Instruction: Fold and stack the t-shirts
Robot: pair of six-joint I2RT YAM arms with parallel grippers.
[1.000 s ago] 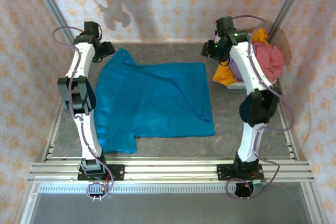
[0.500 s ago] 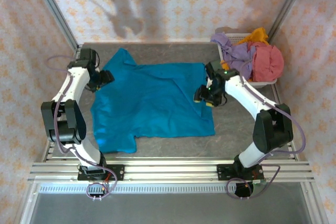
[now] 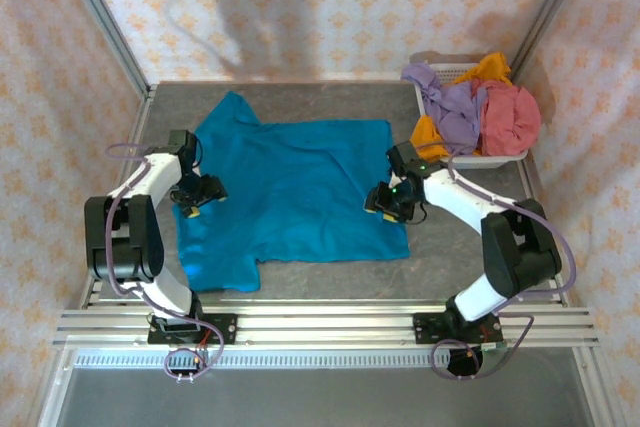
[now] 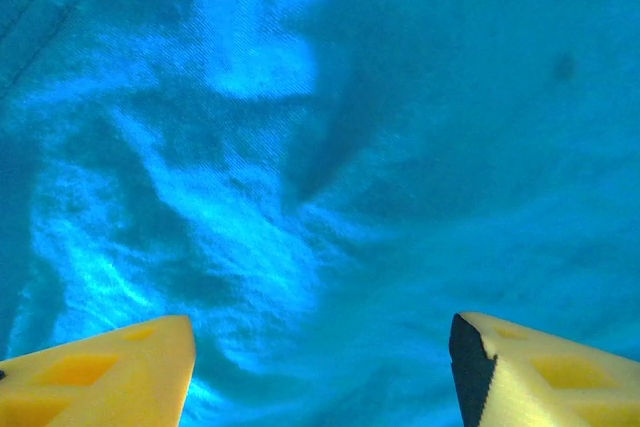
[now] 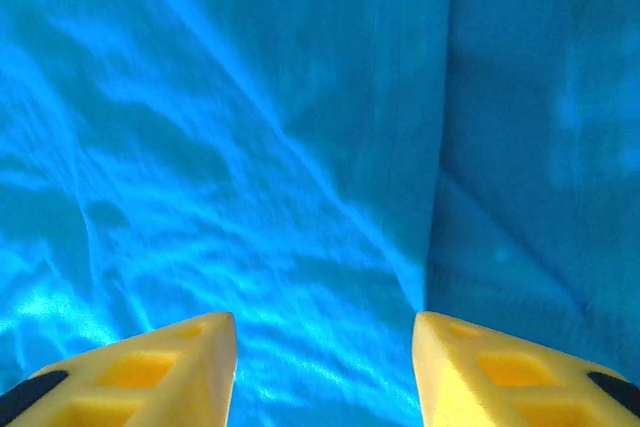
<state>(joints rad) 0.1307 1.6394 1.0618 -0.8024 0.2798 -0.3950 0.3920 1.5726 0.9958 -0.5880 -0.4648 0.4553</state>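
While teal t-shirt (image 3: pixel 300 187) lies flat | basket (image 3: pixel 482 159) far-right holds 3 tees (image 3: pixel 468 107)

Pale peach walls (image 3: pixel 330 7) printed with small orange flowers enclose a grey surface (image 3: pixel 330 272). Slanted metal posts (image 3: pixel 100 17) stand at the corners, and soft shadows fall behind.

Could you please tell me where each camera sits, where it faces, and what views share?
Top external: above, behind the bases, looking down; both arms, left gripper, right gripper over a teal-blue cloth t-shirt.
Left wrist: on that wrist, facing the shirt closely; yellow fingers apart.
Right wrist: likewise, its yellow fingers apart.
Shared: the shirt.
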